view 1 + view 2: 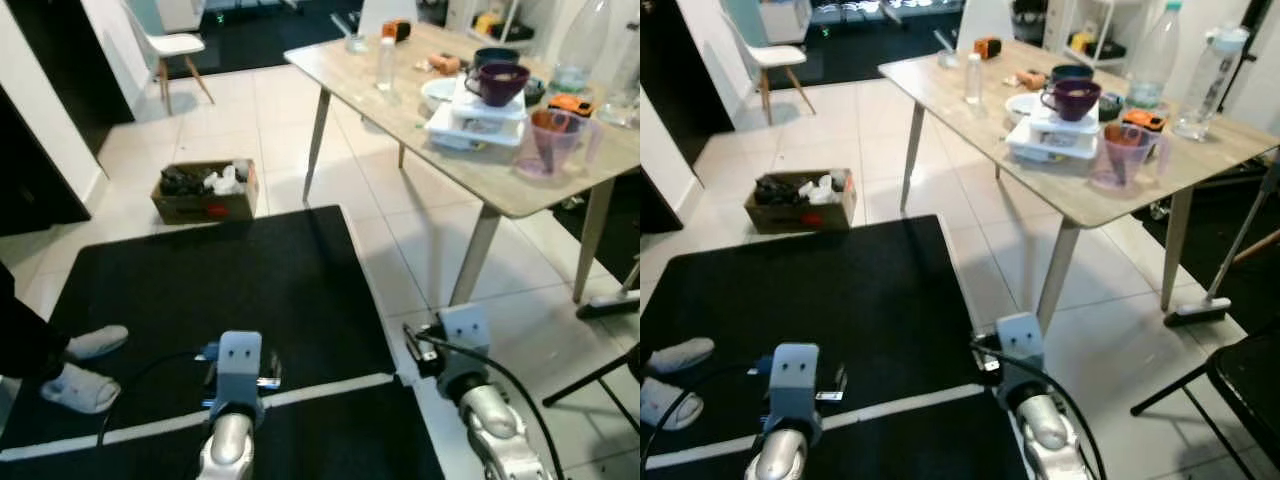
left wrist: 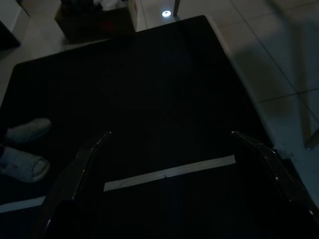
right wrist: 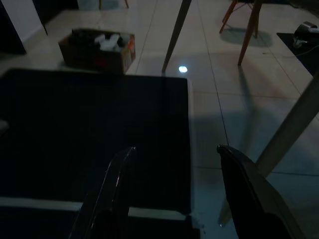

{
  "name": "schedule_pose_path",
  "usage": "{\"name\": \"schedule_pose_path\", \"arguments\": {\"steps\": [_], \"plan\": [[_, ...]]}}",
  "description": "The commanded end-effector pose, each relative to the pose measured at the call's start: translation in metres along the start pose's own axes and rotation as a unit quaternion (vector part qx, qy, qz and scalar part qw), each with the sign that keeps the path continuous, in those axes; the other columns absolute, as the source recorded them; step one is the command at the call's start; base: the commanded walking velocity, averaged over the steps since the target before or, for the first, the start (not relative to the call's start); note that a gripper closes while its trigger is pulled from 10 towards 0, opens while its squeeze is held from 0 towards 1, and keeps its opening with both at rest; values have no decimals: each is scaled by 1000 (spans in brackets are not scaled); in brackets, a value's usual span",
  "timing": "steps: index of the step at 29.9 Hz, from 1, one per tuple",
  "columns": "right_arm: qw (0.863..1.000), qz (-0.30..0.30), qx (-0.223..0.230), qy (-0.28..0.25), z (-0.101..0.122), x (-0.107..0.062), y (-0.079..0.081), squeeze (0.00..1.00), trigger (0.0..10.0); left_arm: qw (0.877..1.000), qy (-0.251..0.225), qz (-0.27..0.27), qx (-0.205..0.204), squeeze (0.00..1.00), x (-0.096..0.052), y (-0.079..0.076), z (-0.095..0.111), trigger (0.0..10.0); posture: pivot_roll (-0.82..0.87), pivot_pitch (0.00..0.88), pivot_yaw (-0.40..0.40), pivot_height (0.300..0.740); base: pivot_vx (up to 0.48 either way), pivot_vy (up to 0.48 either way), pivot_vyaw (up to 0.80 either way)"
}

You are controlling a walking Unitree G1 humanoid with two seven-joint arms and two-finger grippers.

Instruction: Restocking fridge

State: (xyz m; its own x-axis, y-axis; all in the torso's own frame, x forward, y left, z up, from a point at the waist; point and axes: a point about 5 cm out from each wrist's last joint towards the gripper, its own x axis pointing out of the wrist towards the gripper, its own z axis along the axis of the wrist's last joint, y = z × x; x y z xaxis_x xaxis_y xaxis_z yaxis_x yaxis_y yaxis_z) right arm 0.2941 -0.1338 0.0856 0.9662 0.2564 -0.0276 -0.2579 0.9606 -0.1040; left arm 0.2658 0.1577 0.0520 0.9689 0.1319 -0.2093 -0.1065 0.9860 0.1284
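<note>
Partly hidden and cropped elements of the scene.
A person's slippered feet [image 1: 85, 372] enter at the frame edge, the body cut off. The contents of the cardboard box [image 1: 205, 192] are too small to identify. The items on the table [image 1: 400, 95] overlap; the far bottles [image 1: 1160, 60] are cropped at the top. The folding chair [image 1: 1240, 385] and broom [image 1: 1215, 290] are cut off. Both wrist views are dark, and the black mat [image 2: 149, 99] shows no detail.

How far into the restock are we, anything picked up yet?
Nothing looks done yet. Left gripper hangs over the black mat and right gripper over the tiles beside it, jaws open and empty. Bottles and dishes sit on the table, and a filled cardboard box is on the floor. All fetching and loading remains.
</note>
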Motion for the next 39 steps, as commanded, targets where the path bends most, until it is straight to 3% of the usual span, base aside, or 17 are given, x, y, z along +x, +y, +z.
{"name": "schedule_pose_path", "arguments": {"steps": [1, 8, 18, 39], "plan": [[1000, 6, 11, 10, -5, -2, 6, 0, 10000, 1000, 24, 11, 4, 0, -3, 6, -11, 10000, -87, 112, 19, 710, 0, 0, 0], [1000, 5, 12, 11, -6, -2, 7, 0, 10000, 999, 30, 19, 0, 0, -2, 7, -12, 10000, -87, 112, 19, 710, 0, 0, 0], [1000, 4, 12, 11, -6, -3, 7, 0, 10000, 998, 43, 38, 2, 0, 0, 14, -15, 10000, -89, 116, 21, 710, 465, 0, 0], [1000, 3, 13, 12, -6, -3, 7, 0, 10000, 998, 44, 41, 3, 0, 0, 13, -15, 10000, -88, 116, 20, 710, 380, -288, 0]]}}
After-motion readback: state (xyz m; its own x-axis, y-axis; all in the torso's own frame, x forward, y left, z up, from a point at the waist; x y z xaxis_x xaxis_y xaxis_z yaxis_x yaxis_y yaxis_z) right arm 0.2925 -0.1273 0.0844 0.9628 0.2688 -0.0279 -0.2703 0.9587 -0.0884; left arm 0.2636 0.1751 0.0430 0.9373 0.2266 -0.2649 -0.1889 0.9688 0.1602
